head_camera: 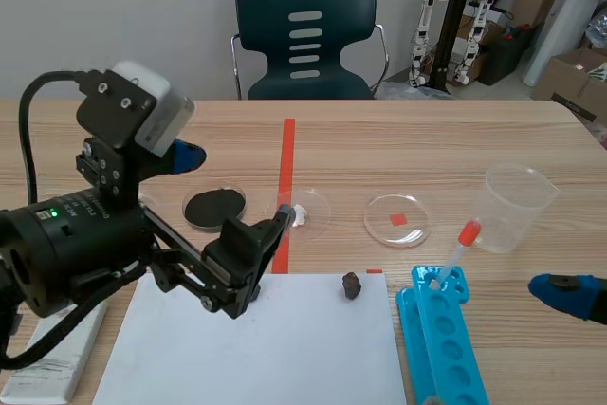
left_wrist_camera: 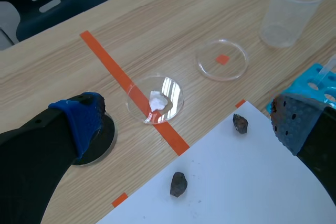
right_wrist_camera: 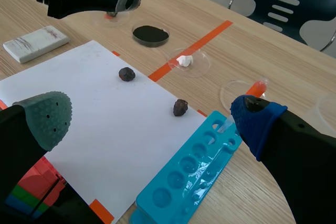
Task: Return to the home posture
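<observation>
Dark second stone (right_wrist_camera: 126, 74) on the paper (right_wrist_camera: 105, 129) shows only in wrist views; left gripper (left_wrist_camera: 189, 121) and right gripper (right_wrist_camera: 153, 118) stand wide open, empty.

The left arm (head_camera: 76, 244) sits at the near left, its left claw (left_wrist_camera: 189, 123) spread wide. The right claw (right_wrist_camera: 153, 121), low at the near right, is spread wide too.

rocks (left_wrist_camera: 240, 123) x2, cup (left_wrist_camera: 291, 9) x1, rack (head_camera: 441, 339) x1
</observation>
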